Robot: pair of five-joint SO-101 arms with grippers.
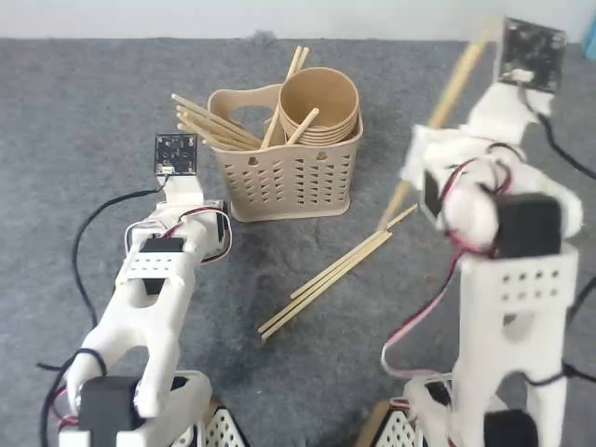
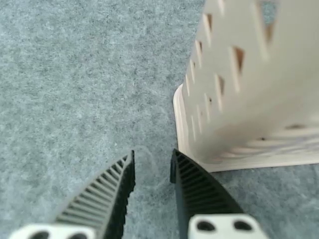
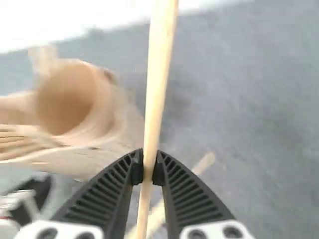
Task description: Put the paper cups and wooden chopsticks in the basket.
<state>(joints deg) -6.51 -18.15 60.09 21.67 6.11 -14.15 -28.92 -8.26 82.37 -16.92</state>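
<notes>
Got 1 chopstick (image 3: pixel 157 74) pinched in the right gripper (image 3: pixel 144 167), jaws pressed onto it from both sides. Runs long past the fingertips at a tilt, and the other end drops below the gripper toward the mat (image 1: pixel 74 112). Can't tell if that low end touches anything.

Holding it well up off the mat, off to 1 side of the basket (image 1: pixel 289 177) and apart from it. Looking out from that gripper toward the basket: a stack of cups (image 1: pixel 319 107) already sitting inside, a couple of sticks (image 1: pixel 212 126) leaning by them, and a bigger bunch poking out over the rim on the side away from the gripper. Can't count the cups in the stack.

Down below the same gripper, between it and the foot of the basket: roughly 3 or 4 loose sticks (image 1: pixel 326 277) lying flat together on the mat, not in yet.

Over at the left gripper (image 2: pixel 152 159): jaws spread a little, nothing between them, tips aimed down at bare mat. Basket wall just beside 1 finger, close to its bottom corner, and looks apart from it.
</notes>
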